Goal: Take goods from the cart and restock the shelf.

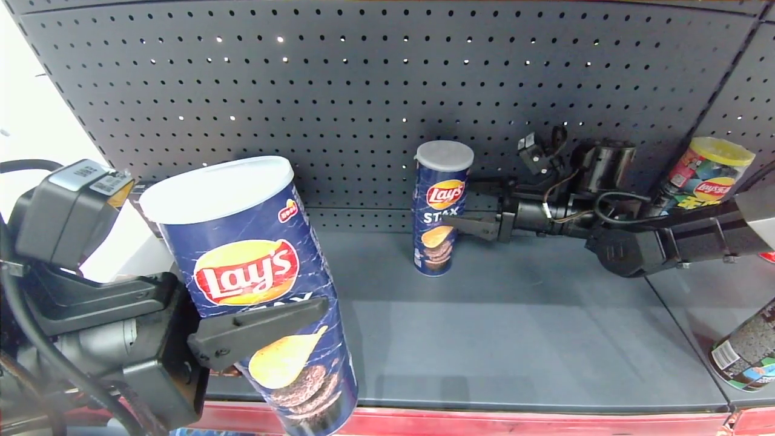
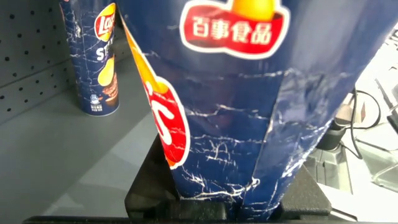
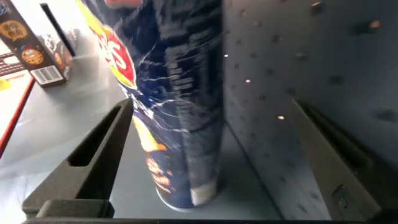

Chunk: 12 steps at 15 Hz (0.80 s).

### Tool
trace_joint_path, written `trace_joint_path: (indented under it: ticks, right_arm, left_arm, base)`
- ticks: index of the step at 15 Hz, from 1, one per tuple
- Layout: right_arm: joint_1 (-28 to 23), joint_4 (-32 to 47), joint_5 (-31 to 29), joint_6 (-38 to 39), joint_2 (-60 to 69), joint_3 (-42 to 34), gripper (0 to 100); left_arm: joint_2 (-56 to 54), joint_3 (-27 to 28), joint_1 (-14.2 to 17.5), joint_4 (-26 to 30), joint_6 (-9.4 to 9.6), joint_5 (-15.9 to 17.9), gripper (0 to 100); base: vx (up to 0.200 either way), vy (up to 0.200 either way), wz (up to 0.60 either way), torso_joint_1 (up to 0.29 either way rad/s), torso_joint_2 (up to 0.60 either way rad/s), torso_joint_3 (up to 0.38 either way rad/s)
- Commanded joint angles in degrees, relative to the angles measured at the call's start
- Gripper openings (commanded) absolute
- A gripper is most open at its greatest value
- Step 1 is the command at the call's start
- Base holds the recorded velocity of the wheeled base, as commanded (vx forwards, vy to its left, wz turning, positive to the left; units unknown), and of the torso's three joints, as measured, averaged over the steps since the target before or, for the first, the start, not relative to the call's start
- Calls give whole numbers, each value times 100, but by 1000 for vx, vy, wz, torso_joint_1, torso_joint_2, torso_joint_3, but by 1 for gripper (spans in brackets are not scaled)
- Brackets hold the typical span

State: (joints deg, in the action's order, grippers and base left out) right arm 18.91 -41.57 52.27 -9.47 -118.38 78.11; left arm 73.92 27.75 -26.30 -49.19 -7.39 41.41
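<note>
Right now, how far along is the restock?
Done: first can stands at the back of the shelf, right gripper fingers open around it. In hand: left gripper holds a second can at the front edge. Left: set it down.

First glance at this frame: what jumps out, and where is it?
A big blue chip can fills the front left, tilted, clamped in the left gripper at the front edge of the shelf. Farther back, a second can stands upright by the pegboard, between the open fingers of the right gripper.
</note>
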Motion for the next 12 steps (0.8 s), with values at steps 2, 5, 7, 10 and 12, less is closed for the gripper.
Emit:
trace_joint_path:
  ticks: [2, 5, 7, 10, 12]
  right_arm:
    - [201, -18, 2, -2, -229, 47, 100]
    - [289, -150, 2, 7, -343, 47, 100]
    - [342, -176, 2, -2, -449, 56, 100]
    - [447, -246, -7, 16, -677, 231, 100]
    - [482, -308, -7, 33, -836, 416, 100]
  left_arm:
    - [-1, -6, 2, -12, -26, -1, 0]
    - [-10, -32, 2, -3, -26, -1, 0]
    - [-62, -138, 2, -12, -26, -10, 0]
    - [-106, -243, 10, -3, -35, -19, 0]
    - [-106, -270, 10, -3, -35, -19, 0]
  base:
    - [0, 0, 0, 0, 0, 0]
    - [0, 0, 0, 0, 0, 0]
    - [0, 0, 0, 0, 0, 0]
    - [0, 0, 0, 0, 0, 0]
    - [0, 0, 0, 0, 0, 0]
